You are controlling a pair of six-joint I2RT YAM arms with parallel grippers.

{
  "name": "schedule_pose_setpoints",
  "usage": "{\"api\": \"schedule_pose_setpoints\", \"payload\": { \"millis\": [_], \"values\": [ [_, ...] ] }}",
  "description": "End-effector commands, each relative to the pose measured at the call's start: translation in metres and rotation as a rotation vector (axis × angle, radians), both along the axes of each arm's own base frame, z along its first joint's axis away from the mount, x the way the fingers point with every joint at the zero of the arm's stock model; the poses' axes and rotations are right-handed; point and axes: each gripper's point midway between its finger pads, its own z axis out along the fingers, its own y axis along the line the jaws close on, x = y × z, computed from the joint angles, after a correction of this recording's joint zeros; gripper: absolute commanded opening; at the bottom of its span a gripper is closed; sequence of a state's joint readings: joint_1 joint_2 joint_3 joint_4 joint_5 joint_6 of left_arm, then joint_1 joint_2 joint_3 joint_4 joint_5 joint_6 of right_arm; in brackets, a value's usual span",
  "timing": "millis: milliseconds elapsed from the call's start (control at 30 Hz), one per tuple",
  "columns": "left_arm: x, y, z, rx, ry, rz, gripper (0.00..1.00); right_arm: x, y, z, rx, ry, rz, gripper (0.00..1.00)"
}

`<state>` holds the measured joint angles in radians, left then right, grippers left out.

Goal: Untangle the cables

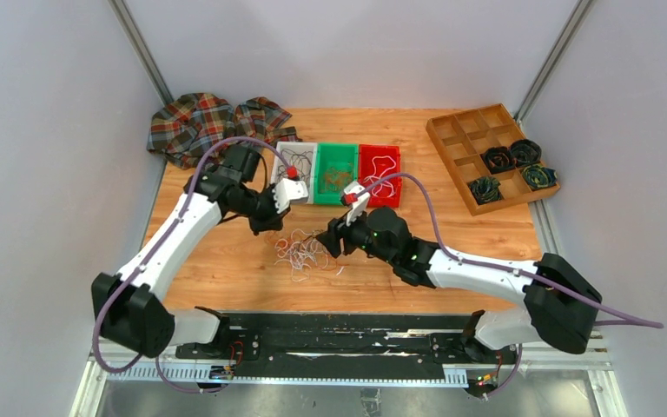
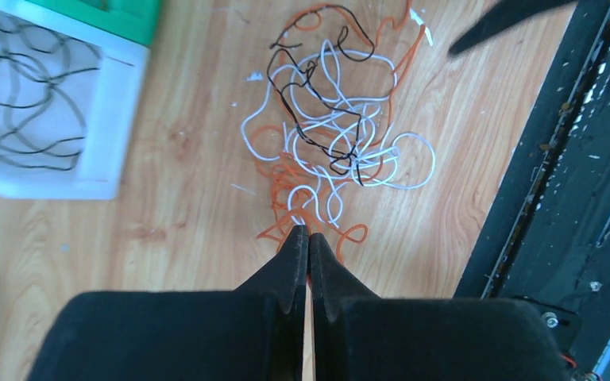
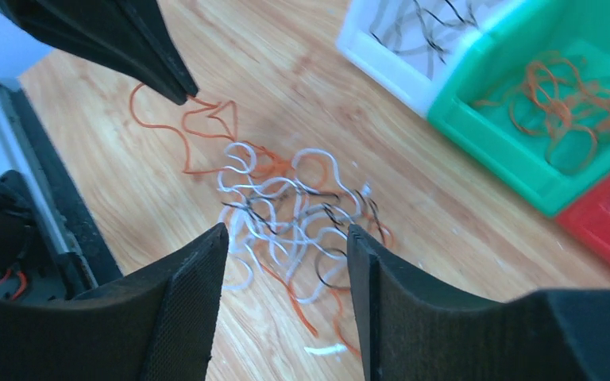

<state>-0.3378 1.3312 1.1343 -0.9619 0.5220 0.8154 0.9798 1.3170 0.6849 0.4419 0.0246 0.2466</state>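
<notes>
Tangle of thin black, orange, white cables [image 2: 333,135] on wooden desk [image 2: 191,182] beside white plastic bin [image 2: 123,111]. Strand-freeing step: left hand [image 2: 308,242] clenched, seemingly on orange strand [image 3: 206,103] at tangle's edge; right hand [image 3: 286,230] released above tangle. Next: slow outward pull.

In the top view, the cables [image 1: 306,252] are too small for me to separate single strands. In the left wrist view, the closed tips of the left gripper [image 2: 308,236] hide one orange strand's near end. The frame edge cuts off the white tray [image 2: 127,119].
</notes>
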Motion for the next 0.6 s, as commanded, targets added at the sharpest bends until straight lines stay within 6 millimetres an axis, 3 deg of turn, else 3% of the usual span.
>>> {"api": "schedule_pose_setpoints", "payload": {
  "millis": [0, 100, 267, 433, 567],
  "values": [
    [-0.016, -0.001, 0.049, -0.062, -0.042, 0.029, 0.01, -0.01, 0.042, 0.055, 0.143, -0.127, 0.129, 0.59],
    [-0.018, -0.002, 0.077, -0.099, -0.088, 0.067, 0.01, -0.017, 0.06, 0.071, 0.187, -0.168, 0.186, 0.63],
    [-0.028, -0.007, 0.119, -0.184, -0.098, 0.114, 0.01, -0.012, 0.079, 0.098, 0.256, -0.226, 0.187, 0.66],
    [-0.036, -0.011, 0.142, -0.235, -0.083, 0.141, 0.0, -0.012, 0.093, 0.126, 0.342, -0.279, 0.195, 0.67],
    [-0.04, -0.013, 0.157, -0.265, -0.097, 0.141, 0.0, -0.007, 0.1, 0.135, 0.377, -0.303, 0.176, 0.67]
  ]
}}
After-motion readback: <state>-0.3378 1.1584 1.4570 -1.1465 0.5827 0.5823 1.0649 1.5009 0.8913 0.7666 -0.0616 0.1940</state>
